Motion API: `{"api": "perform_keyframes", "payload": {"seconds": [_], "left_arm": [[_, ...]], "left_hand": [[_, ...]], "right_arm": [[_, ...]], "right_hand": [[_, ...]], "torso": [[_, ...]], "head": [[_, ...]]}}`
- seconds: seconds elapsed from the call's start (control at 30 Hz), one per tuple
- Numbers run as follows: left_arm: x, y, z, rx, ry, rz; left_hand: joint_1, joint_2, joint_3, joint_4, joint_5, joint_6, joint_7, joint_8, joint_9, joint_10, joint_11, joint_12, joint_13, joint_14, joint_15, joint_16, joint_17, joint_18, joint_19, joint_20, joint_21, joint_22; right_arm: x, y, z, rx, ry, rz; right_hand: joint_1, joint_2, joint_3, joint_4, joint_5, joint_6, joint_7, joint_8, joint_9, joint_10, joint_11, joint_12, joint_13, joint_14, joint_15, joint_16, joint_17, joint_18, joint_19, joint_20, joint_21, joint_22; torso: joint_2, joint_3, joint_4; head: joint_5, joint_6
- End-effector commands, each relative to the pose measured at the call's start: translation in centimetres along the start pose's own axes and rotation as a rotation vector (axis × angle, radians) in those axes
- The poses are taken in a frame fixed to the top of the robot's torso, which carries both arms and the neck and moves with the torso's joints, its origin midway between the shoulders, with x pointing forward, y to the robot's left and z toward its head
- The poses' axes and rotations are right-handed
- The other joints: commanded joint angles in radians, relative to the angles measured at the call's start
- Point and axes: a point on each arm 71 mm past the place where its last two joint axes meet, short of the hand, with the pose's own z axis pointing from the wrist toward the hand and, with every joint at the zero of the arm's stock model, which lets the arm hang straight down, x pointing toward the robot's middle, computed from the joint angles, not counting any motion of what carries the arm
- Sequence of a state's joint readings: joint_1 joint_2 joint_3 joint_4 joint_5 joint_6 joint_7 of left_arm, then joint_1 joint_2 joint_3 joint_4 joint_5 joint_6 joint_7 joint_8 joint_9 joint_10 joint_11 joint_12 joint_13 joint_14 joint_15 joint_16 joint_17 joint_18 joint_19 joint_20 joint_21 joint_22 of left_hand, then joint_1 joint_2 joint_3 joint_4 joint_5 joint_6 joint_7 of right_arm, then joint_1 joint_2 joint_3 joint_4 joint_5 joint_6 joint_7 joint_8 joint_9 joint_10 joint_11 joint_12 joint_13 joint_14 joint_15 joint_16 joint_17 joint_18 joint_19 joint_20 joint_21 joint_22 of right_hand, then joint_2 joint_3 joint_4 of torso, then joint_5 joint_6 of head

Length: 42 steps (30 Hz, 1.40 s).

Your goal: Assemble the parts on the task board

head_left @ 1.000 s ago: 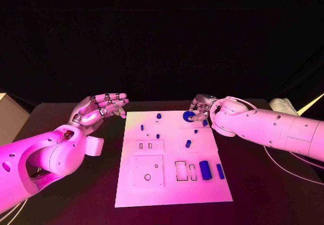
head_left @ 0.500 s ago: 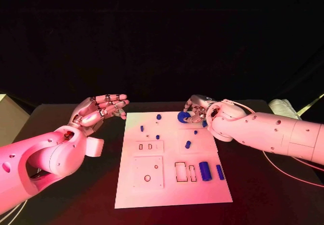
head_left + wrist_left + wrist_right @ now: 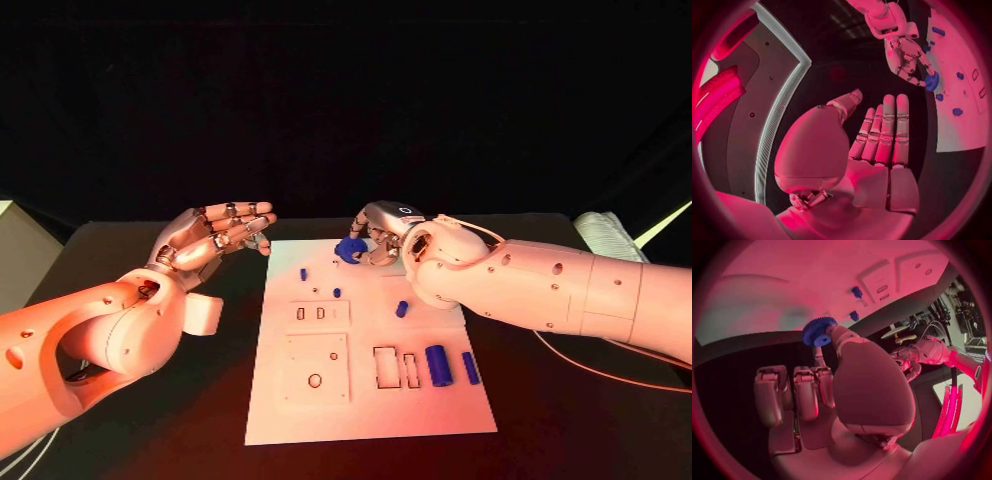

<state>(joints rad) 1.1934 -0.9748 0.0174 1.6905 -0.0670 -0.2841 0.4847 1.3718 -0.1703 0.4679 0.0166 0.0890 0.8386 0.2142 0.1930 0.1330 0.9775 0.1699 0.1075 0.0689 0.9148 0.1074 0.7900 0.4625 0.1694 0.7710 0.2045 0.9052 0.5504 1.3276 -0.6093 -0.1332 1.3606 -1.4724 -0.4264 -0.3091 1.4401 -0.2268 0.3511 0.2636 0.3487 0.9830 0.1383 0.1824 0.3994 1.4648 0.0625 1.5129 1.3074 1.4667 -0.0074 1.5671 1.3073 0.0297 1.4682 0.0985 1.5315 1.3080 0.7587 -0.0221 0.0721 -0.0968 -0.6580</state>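
Head view. The white rectangular task board [image 3: 368,340] lies in the middle of the black worktop [image 3: 577,400]. At upper centre of the frame the right hand [image 3: 378,232] pinches a small blue toothed gear [image 3: 349,250] over the board's far edge. At upper left the left hand [image 3: 216,232] hovers beside the board, fingers loosely spread, holding nothing. Several blue pegs [image 3: 402,309] stand or lie across the board's upper half, and a blue cylinder [image 3: 438,364] and a slim blue bar [image 3: 470,366] lie at its lower right next to vacant rectangular slots. The round hole at lower left of the board is also unfilled. Judged from this, assembly is at an early stage: the gear is not yet seated and most recesses await their parts.

Left wrist view. The left hand [image 3: 879,137] shows flat, straight fingers with nothing between them. At upper right of the circle the right hand [image 3: 907,57] carries the gear [image 3: 932,81] at the board's [image 3: 961,125] edge.

Right wrist view. The gear [image 3: 819,331] appears as a thick disc with fine teeth round its rim and a central bore, clamped at the right hand's [image 3: 829,390] fingertips [image 3: 837,335], above the board [image 3: 779,290].
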Motion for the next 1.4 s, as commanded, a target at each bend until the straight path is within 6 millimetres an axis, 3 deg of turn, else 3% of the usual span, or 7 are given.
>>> {"api": "perform_keyframes", "payload": {"seconds": [0.03, 0.4, 0.53, 0.77, 0.97, 1.17, 1.4], "left_arm": [[0.4, -0.1, 0.1, 0.009, 0.019, -0.012], [0.5, -0.1, 0.3, 0.009, 0.022, -0.014], [0.6, 0.0, 0.3, 0.01, 0.024, -0.015], [0.6, 0.0, 0.3, 0.01, 0.025, -0.015], [0.6, 0.0, 0.3, 0.01, 0.025, -0.015], [0.6, 0.0, 0.3, 0.01, 0.024, -0.015], [0.5, -0.1, 0.3, 0.009, 0.023, -0.014]], "left_hand": [[-0.005, 0.006, 0.003, 0.0, -0.003, 0.0, 0.018, 0.002, 0.0, -0.003, 0.005, -0.003, -0.001, -0.005, 0.001, 0.006, 0.0, 0.013, -0.008, 0.002, 0.005, 0.002], [-0.006, 0.006, 0.003, 0.001, -0.004, 0.0, 0.018, 0.002, 0.0, -0.003, 0.005, -0.003, -0.001, -0.005, 0.001, 0.006, 0.0, 0.012, -0.009, 0.003, 0.006, 0.002], [-0.006, 0.006, 0.003, 0.001, -0.004, 0.0, 0.018, 0.002, 0.0, -0.003, 0.005, -0.003, -0.001, -0.005, 0.001, 0.006, 0.0, 0.012, -0.009, 0.003, 0.006, 0.002], [-0.006, 0.006, 0.003, 0.001, -0.004, 0.0, 0.018, 0.003, 0.0, -0.003, 0.005, -0.003, -0.001, -0.006, 0.001, 0.007, 0.0, 0.012, -0.01, 0.003, 0.006, 0.002], [-0.006, 0.006, 0.003, 0.001, -0.004, 0.0, 0.018, 0.003, 0.0, -0.003, 0.005, -0.003, -0.001, -0.006, 0.001, 0.007, 0.0, 0.012, -0.01, 0.003, 0.006, 0.002], [-0.006, 0.006, 0.003, 0.001, -0.004, 0.0, 0.018, 0.003, 0.0, -0.003, 0.005, -0.003, -0.001, -0.006, 0.001, 0.007, 0.0, 0.012, -0.01, 0.003, 0.006, 0.002], [-0.006, 0.006, 0.003, 0.001, -0.004, 0.0, 0.018, 0.003, 0.0, -0.003, 0.005, -0.003, -0.001, -0.006, 0.001, 0.007, 0.0, 0.012, -0.01, 0.003, 0.006, 0.002]], "right_arm": [[0.3, 1.0, 0.3, -0.049, -0.026, -0.043], [1.9, 2.1, 1.4, -0.048, 0.01, -0.046], [2.5, 2.1, 1.6, -0.044, 0.029, -0.046], [3.5, 2.3, 1.7, -0.039, 0.063, -0.047], [3.8, 2.2, 1.8, -0.034, 0.072, -0.048], [3.8, 2.0, 2.0, -0.027, 0.071, -0.053], [4.0, 2.0, 1.8, -0.027, 0.088, -0.058]], "right_hand": [[0.003, 0.003, 0.007, -0.002, 0.002, 0.012, -0.002, 0.006, 0.001, 0.041, -0.008, -0.003, 0.186, 0.104, -0.008, 0.004, 0.263, -0.019, 0.081, -0.008, 0.005, 0.226], [0.001, -0.001, 0.011, -0.003, 0.003, 0.011, -0.002, 0.005, 0.001, 0.04, -0.008, -0.004, 0.186, 0.104, -0.008, 0.004, 0.263, -0.018, 0.079, -0.008, 0.003, 0.224], [-0.002, -0.004, 0.013, -0.004, 0.0, 0.011, -0.001, 0.005, 0.0, 0.041, -0.007, -0.004, 0.186, 0.104, -0.008, 0.004, 0.263, -0.018, 0.079, -0.008, 0.003, 0.224], [-0.005, -0.006, 0.016, -0.004, -0.004, 0.01, -0.001, 0.005, 0.0, 0.04, -0.007, -0.005, 0.185, 0.104, -0.007, 0.004, 0.263, -0.018, 0.079, -0.008, 0.002, 0.223], [-0.006, -0.007, 0.017, -0.005, -0.005, 0.01, -0.001, 0.005, 0.0, 0.039, -0.007, -0.006, 0.184, 0.104, -0.007, 0.004, 0.263, -0.018, 0.079, -0.008, 0.002, 0.223], [-0.007, -0.008, 0.019, -0.005, -0.007, 0.009, -0.001, 0.004, 0.0, 0.039, -0.007, -0.006, 0.184, 0.104, -0.007, 0.004, 0.263, -0.018, 0.078, -0.008, 0.002, 0.223], [-0.009, -0.01, 0.021, -0.006, -0.011, 0.008, 0.0, 0.004, 0.0, 0.037, -0.006, -0.008, 0.182, 0.104, -0.007, 0.004, 0.263, -0.017, 0.077, -0.008, 0.0, 0.221]], "torso": [[0.002, -0.0002, 0.0003], [0.002, 0.0012, 0.0001], [0.002, 0.0001, -0.0004], [0.002, 0.0025, -0.0001], [0.0, 0.0011, 0.0012], [0.002, 0.0015, -0.0025], [0.001, 0.0021, -0.001]], "head": [[0.003, -0.001], [0.004, -0.004], [0.003, -0.007], [0.006, -0.008], [0.007, -0.01], [0.01, -0.009], [0.011, -0.012]]}}
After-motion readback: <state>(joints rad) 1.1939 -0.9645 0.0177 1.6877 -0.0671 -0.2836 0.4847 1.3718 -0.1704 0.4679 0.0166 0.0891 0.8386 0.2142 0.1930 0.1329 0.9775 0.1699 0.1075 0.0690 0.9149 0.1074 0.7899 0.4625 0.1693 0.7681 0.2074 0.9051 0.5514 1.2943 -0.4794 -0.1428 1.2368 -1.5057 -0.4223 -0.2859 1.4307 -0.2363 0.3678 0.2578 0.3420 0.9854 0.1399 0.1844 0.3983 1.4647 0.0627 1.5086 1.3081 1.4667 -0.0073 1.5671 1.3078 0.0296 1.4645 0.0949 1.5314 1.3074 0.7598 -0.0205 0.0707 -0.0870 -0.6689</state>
